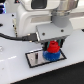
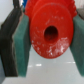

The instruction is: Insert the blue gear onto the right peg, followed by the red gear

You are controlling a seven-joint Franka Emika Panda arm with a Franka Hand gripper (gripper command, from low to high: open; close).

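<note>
Jaws clamped on the red gear (image 2: 50, 31), gripper (image 1: 52, 44) holding it atop the blue gear (image 1: 50, 55) over the base plate (image 1: 33, 58).

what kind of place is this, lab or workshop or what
Probably a robotics lab test bench. A robot gripper holds a red gear above a blue gear on a grey base plate, all on a plain white table. The toy-like gears suggest a practice setup rather than real production.

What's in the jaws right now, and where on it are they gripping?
The red gear. The gripper has its two green pads pressed against opposite sides of the gear's round hub, with the centre hole left open between them.
</note>
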